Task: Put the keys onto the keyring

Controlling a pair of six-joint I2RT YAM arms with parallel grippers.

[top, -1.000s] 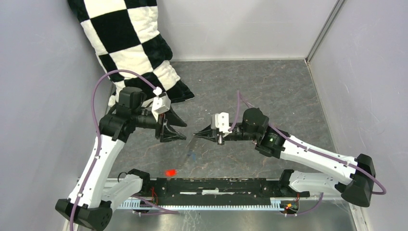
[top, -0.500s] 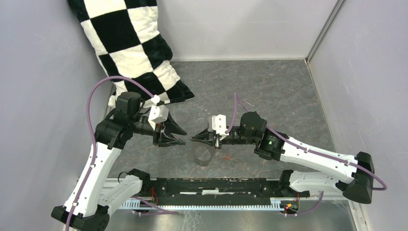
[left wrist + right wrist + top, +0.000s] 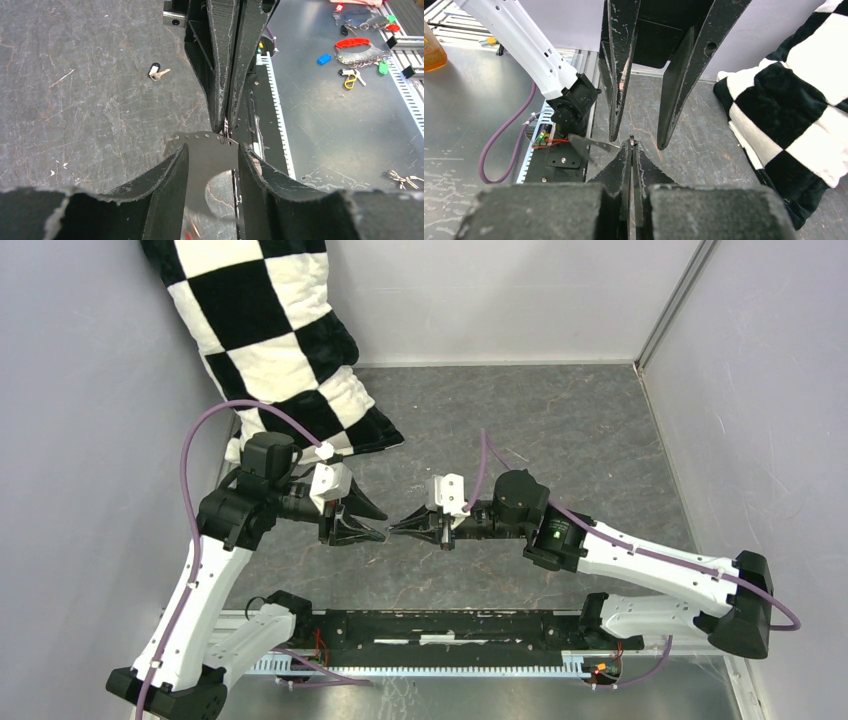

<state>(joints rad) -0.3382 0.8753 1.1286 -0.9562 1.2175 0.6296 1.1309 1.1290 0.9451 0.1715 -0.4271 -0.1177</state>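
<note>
Landmark: left gripper (image 3: 384,525). All places below are taken from it.

**Hold.** The left gripper's fingers (image 3: 618,75) stand apart. In the right wrist view the gap between their tips is bare, with nothing pressed between them. The right gripper (image 3: 398,528) meets it nose to nose, tip just inside that gap, its own fingers tight together on a sliver of bright wire. Judged: that wire is the keyring (image 3: 210,165), pinched by its rim so the hoop hangs free below the left gripper and a key can be fed on from that side.

**Keyring appearance.** From the left wrist it shows as a pale grey patch filling the left gripper's gap, with a row of dots along its far edge. The counter's cracks show only in the opening beside it. Probably blur; wire or sheet, cannot tell. Contact with the left gripper's fingers: cannot tell.

**Keys.** One key (image 3: 157,73), dark head with white and a bare metal blade, lies flat on the counter (image 3: 560,430) beyond the left gripper, well apart from it. A red streak (image 3: 190,231) low in the left gripper's gap may be the red key, but it is too blurred to say. Blue key: a blue tag lies on the metal surface. No key seen threaded on.

**Materials.** Fingers: matte black, wedge-shaped, edges chipped and scuffed pale. Counter: dark grey, stone-like, veined. Behind the left gripper: a plush black-and-white checked cushion (image 3: 270,330).
</note>
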